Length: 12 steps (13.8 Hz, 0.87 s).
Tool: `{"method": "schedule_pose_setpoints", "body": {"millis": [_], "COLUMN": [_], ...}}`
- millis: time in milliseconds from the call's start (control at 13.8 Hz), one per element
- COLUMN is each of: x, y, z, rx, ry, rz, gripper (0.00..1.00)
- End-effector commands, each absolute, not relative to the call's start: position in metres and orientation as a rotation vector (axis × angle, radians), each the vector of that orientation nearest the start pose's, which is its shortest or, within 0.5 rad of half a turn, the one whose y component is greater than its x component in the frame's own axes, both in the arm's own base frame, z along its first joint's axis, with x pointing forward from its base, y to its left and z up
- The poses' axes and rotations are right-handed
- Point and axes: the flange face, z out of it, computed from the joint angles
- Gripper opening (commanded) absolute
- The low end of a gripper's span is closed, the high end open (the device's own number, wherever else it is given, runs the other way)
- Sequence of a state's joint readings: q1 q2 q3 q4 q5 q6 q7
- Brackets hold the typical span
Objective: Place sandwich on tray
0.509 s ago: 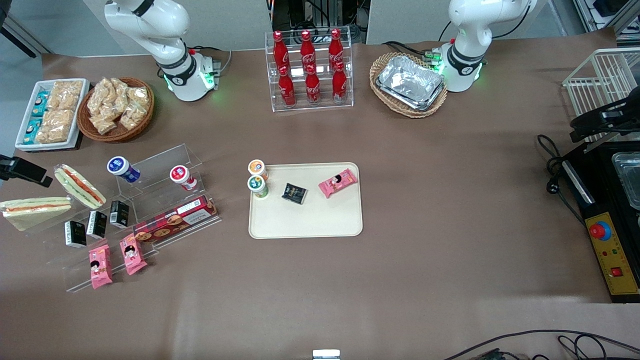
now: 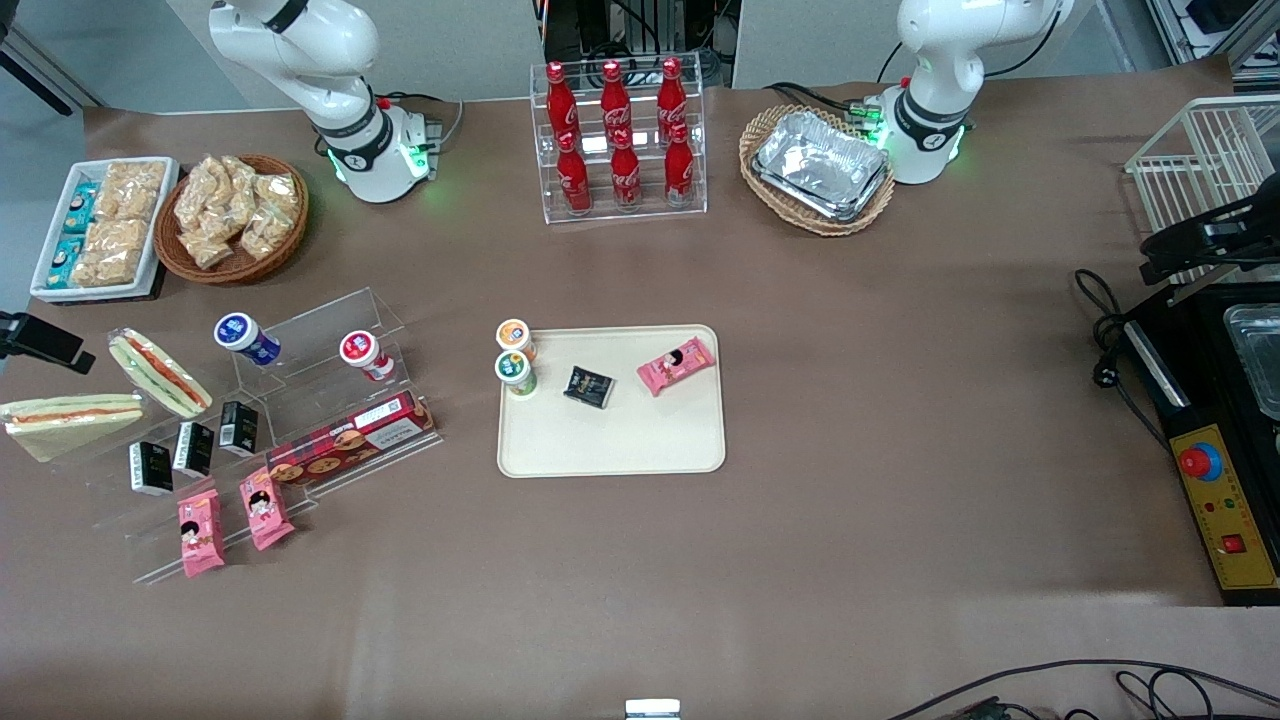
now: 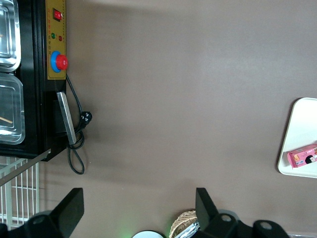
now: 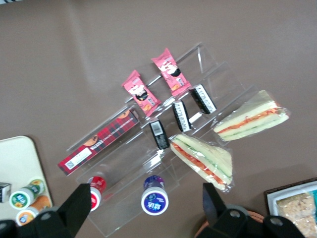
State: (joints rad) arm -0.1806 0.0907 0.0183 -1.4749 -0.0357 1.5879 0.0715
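Note:
The sandwich (image 2: 72,420), a clear-wrapped white wedge with one orange-red stripe, lies on the table at the working arm's end, beside the clear display stand (image 2: 270,420). It also shows in the right wrist view (image 4: 252,115). Beside it lies a second wrapped sandwich with green layers (image 2: 160,372). The cream tray (image 2: 610,440) sits mid-table and holds two small cups, a black packet and a pink snack pack. My gripper (image 4: 147,208) is open and empty, held high above the stand over a blue-capped cup (image 4: 155,200). Only a black part of it (image 2: 40,342) shows in the front view.
The stand carries a red biscuit box (image 2: 350,436), several black packets, pink snack packs (image 2: 200,532) and two capped cups. A white bin of snacks (image 2: 100,230) and a wicker basket (image 2: 235,215) stand farther from the front camera. A cola bottle rack (image 2: 620,140) and foil trays (image 2: 820,165) stand near the arm bases.
My gripper has shifted slightly toward the working arm's end of the table; less of it shows in the front view. The sandwiches and tray have not moved.

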Motion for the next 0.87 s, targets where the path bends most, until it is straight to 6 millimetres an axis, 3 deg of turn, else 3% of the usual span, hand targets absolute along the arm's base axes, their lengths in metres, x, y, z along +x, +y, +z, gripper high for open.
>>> {"method": "schedule_pose_setpoints", "body": {"millis": [0, 364, 509, 582, 800], "x": [0.572, 0.576, 0.574, 0.573, 0.571], "y": [-0.108, -0.136, -0.17, -0.176, -0.187], "z": [0.613, 0.607, 0.616, 0.618, 0.617], "rx": [-3.234, -3.22, -3.125, -3.074, -2.969], "ry": [0.391, 0.564, 0.951, 1.099, 1.343], "rz": [0.053, 0.02, -0.076, -0.104, -0.118], "gripper": [1.0, 1.0, 1.0, 1.0, 1.0]}}
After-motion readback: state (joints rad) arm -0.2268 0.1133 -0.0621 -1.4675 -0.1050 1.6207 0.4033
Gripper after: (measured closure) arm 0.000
